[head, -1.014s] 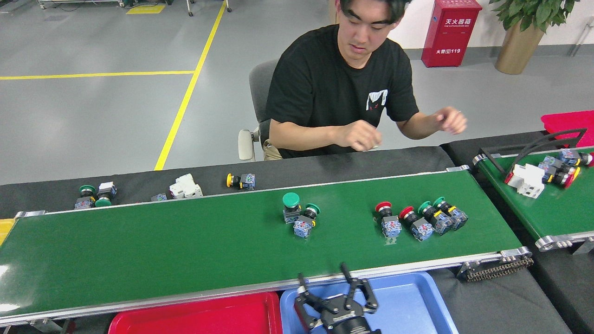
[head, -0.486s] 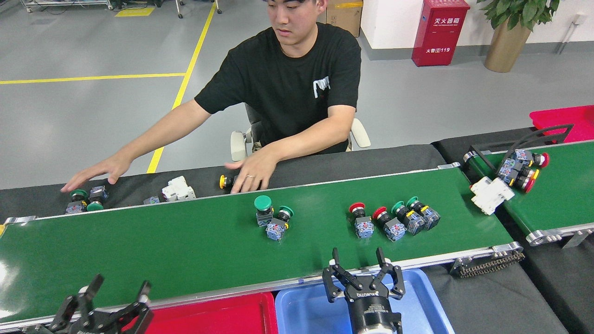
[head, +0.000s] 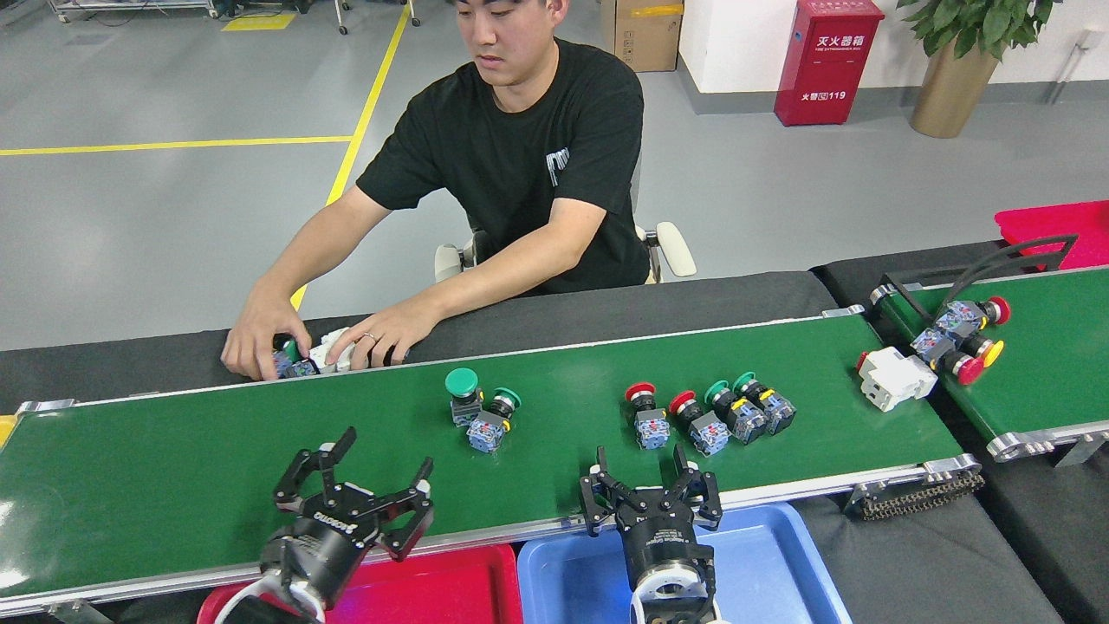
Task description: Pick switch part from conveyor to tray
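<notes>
Long dark-green conveyor (head: 260, 468) crossing the view from 9 to 3 o'clock, silver rails along both edges, chain drive (head: 918, 496) at its 4 o'clock end. On the belt near the middle, a green-capped push-button switch (head: 464, 394) standing upright, touching a second green-capped switch (head: 490, 423) lying tilted just beside it. Toward 3 o'clock from these, a row of four switches touching or nearly touching one another: a red-capped one (head: 645, 416), another red-capped one (head: 698, 426), then two green-capped ones (head: 733, 410) and (head: 766, 401). White breaker block (head: 894, 378) at the belt's 3 o'clock end, against the shorter green belt (head: 1053, 364) carrying more red and yellow switches (head: 962, 334). Left gripper (head: 368, 468) at 7 o'clock over the belt's near part, fingers spread apart, nothing between them. Right gripper (head: 650, 481) at 6 o'clock over the near rail, jaws apart and empty, just short of the red-capped switches. Blue tray (head: 780, 572) and red tray (head: 450, 589) below the near rail at 6 o'clock. Across the belt at 11 o'clock, a person's two hands (head: 260, 342) and (head: 377, 338) gathered over small parts on the black cloth (head: 693, 299).
</notes>
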